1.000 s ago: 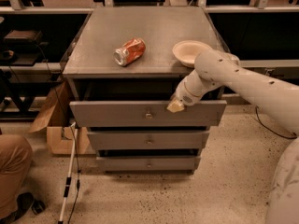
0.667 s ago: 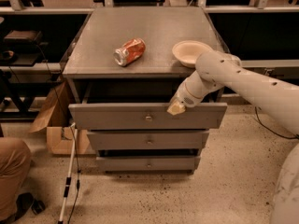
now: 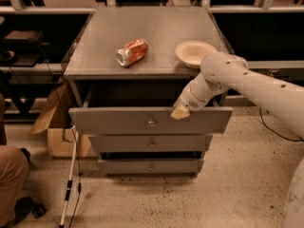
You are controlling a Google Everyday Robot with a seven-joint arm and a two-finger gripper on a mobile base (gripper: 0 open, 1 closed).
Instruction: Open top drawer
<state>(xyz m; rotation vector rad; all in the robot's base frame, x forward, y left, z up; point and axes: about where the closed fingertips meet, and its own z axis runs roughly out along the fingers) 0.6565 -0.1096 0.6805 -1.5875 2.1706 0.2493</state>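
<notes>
The top drawer (image 3: 118,121) juts out beneath the worktop's (image 3: 156,27) front edge. My gripper (image 3: 180,112) touches its panel's top rim, right of the knob (image 3: 151,123); spread or closed, I cannot tell. A crushed can (image 3: 132,52) lies mid-worktop, a bowl (image 3: 194,53) near the front right corner.

My pincer (image 3: 180,112) is at the top drawer's (image 3: 118,121) upper edge, right of its knob (image 3: 151,123). Behind that drawer, on the desk (image 3: 156,27), a can (image 3: 132,52) lies left, a bowl (image 3: 194,52) right. Two lower drawers (image 3: 150,143) sit below it, a box (image 3: 54,127) left.
</notes>
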